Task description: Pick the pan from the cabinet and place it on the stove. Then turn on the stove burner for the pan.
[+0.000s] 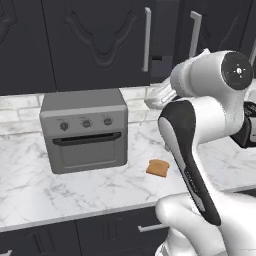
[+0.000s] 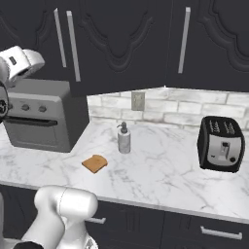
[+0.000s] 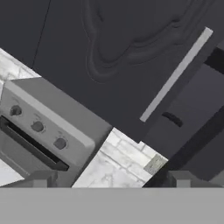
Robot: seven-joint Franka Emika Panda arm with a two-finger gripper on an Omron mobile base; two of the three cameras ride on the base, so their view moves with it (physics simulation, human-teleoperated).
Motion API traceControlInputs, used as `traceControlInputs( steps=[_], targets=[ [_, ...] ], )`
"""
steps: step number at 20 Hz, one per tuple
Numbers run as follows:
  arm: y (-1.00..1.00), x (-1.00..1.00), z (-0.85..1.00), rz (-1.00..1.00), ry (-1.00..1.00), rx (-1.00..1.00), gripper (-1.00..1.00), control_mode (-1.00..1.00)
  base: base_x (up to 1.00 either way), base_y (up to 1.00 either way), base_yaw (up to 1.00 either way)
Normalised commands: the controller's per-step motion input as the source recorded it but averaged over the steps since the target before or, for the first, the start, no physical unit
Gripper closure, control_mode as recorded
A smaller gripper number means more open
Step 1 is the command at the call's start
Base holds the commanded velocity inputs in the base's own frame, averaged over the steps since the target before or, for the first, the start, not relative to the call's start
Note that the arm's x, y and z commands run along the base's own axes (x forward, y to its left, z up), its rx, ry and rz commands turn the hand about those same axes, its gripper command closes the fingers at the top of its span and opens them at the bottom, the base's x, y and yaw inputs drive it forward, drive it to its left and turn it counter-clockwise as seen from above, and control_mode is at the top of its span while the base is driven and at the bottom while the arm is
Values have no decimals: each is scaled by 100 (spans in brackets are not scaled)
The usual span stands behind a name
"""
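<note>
In the hand view the gripper (image 3: 109, 181), its 2 tips spread wide and empty, sat at bottom centre, with the cabinet (image 3: 109, 52) door handle (image 3: 175, 75) slanting from centre to upper right above it; the pan was presumably inside.

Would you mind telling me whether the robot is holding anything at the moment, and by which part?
Nothing is held. In the hand view the two fingers stand apart with only the toaster oven, the cabinet door and the wall behind showing between them.
</note>
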Motion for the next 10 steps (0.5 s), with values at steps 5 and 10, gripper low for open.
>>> traceControlInputs(
  steps=[5,10],
  targets=[
    [31,59,-11,-11,1,-30,-100,-100,0,0,0],
    [2,73,-22,-2,0,-21,-100,-100,0,0,0]
  ],
)
